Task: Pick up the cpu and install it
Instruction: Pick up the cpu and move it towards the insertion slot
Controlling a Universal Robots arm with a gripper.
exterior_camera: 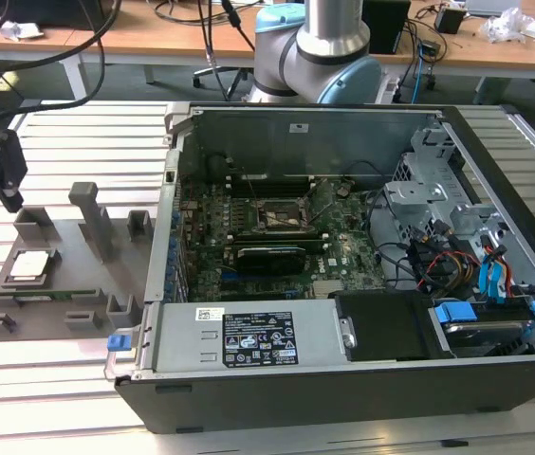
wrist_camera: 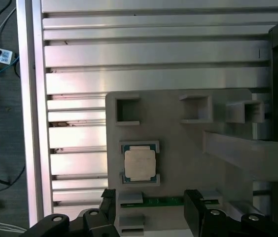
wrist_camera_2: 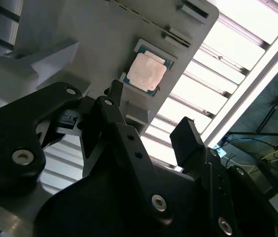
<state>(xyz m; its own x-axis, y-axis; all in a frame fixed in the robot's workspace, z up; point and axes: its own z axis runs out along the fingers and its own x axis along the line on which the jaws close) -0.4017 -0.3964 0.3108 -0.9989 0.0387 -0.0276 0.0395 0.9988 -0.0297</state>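
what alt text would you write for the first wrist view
The cpu lies flat in a recess of a grey holder plate on a slatted metal table. The open tool hovers nearby, empty, its black fingers apart.

The exterior view overlooks the table [exterior_camera: 59, 123], tray [exterior_camera: 73, 275] at nine o'clock. Both wrist views face that tray [wrist_camera: 178, 158] [wrist_camera_2: 94, 29] closely, past the gripper [wrist_camera: 150, 197] [wrist_camera_2: 150, 106].
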